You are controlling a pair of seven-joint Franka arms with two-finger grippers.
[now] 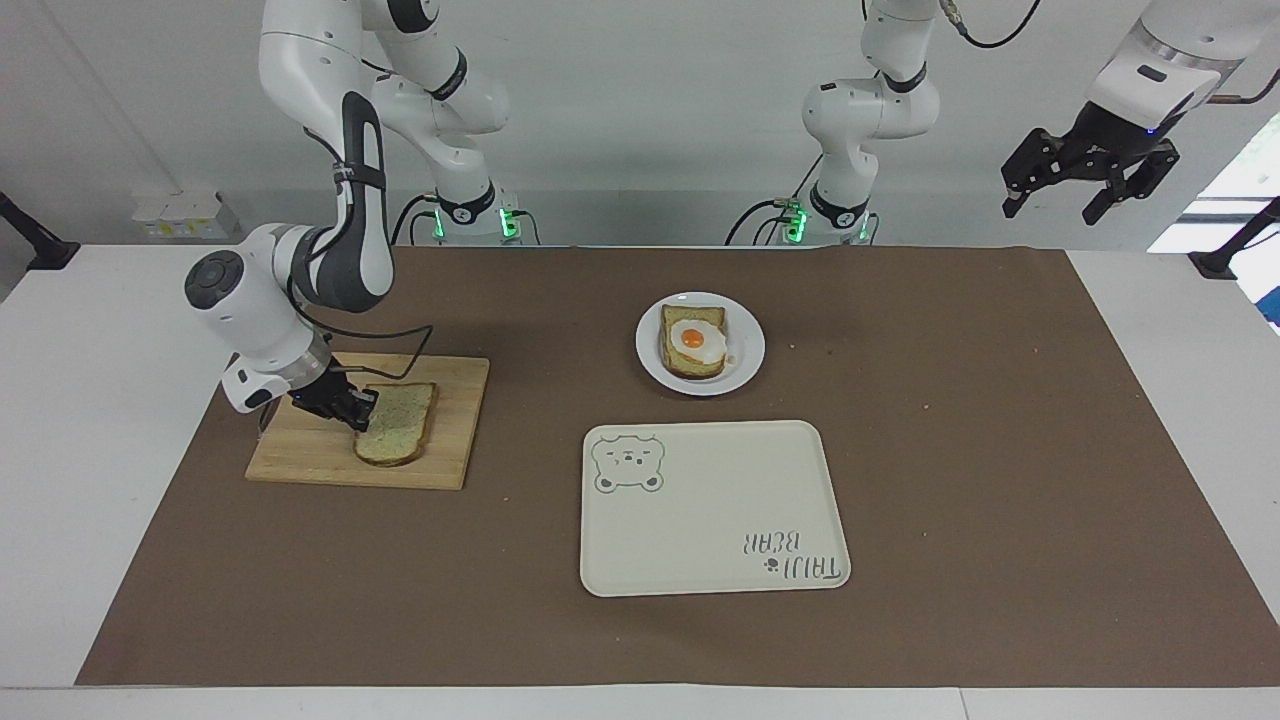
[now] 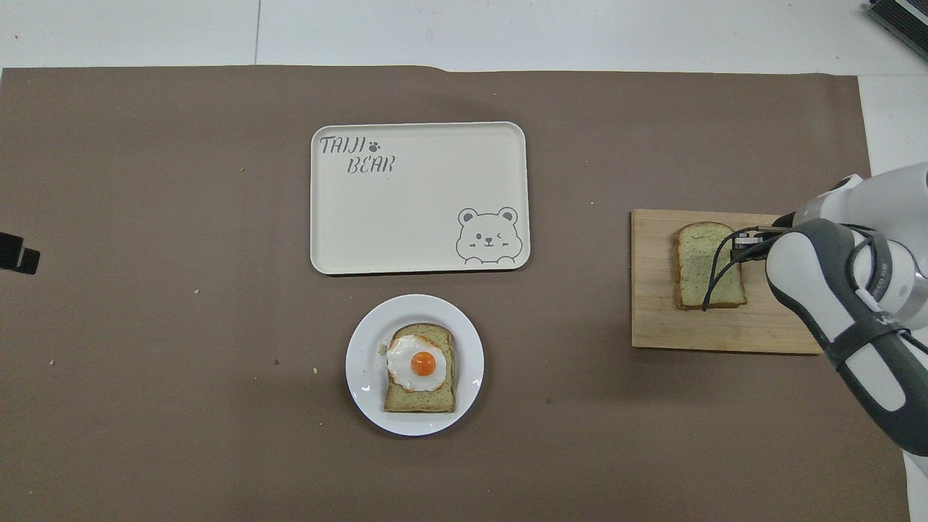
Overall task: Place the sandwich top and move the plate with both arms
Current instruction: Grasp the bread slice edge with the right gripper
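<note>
Now right gripper (image 1: pixel 357 411) clamped on sandwich top (image 1: pixel 397 436) edge atop board (image 1: pixel 450 440); left gripper (image 1: pixel 1090 182) open, raised over table corner.

The cream tray (image 2: pixel 420 217) reads "TAIJI BEAR" beside a bear drawing.

The sandwich top (image 1: pixel 396 423), pale and speckled, is pinched at one edge above the board. The white plate (image 1: pixel 745 350) is set mid-surface, near the robots' edge.
</note>
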